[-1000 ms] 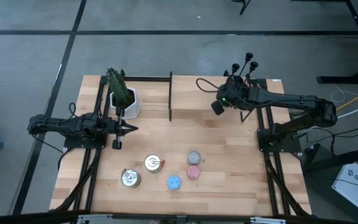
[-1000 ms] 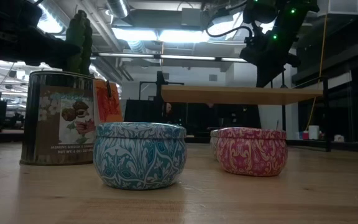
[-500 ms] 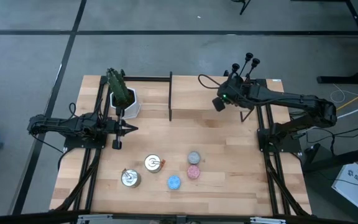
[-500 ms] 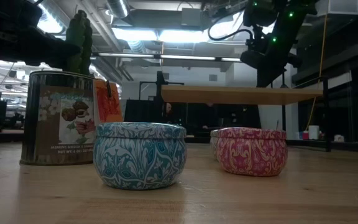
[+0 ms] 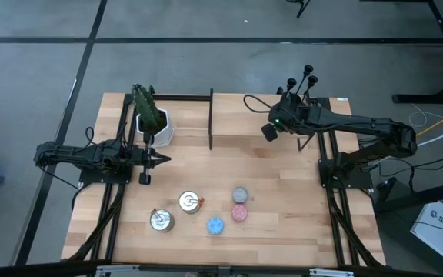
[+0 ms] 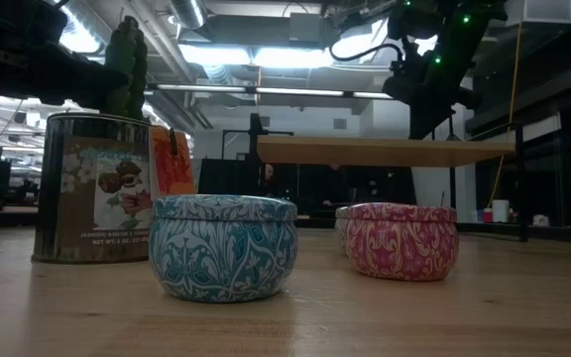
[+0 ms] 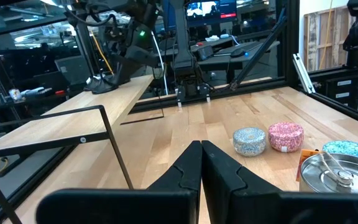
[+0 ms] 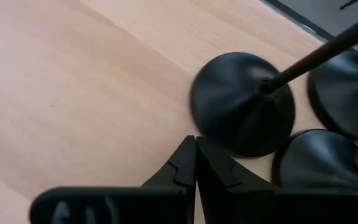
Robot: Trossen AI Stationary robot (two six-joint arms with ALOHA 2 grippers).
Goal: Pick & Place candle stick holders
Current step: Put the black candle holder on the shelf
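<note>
Three black candle stick holders point(image 5: 306, 77) stand on their round bases on the raised wooden shelf point(image 5: 241, 123) at the far right. The right wrist view shows the nearest base point(image 8: 244, 106) with its thin stem, and parts of two more bases point(image 8: 347, 93). My right gripper point(image 8: 195, 142) is shut and slants down at the near rim of that base; in the high view it point(image 5: 281, 114) sits just in front of the holders. My left gripper point(image 5: 166, 159) is shut and level at the table's left, touching nothing. My right gripper's shut fingertips point(image 8: 185, 149) come slanting down from above right next to the rim point(image 8: 199, 127) of the nearest holder's round base. I cannot tell whether they touch it. The holder stands upright on the shelf.
Two silver tins point(image 5: 189, 201) point(image 5: 160, 221) and small blue point(image 5: 215, 225), pink point(image 5: 239, 213) and grey point(image 5: 240, 194) round candles sit at the table's near middle. A cactus in a white pot point(image 5: 151, 123) stands at the far left, and a black upright bar point(image 5: 211, 115) beside the shelf.
</note>
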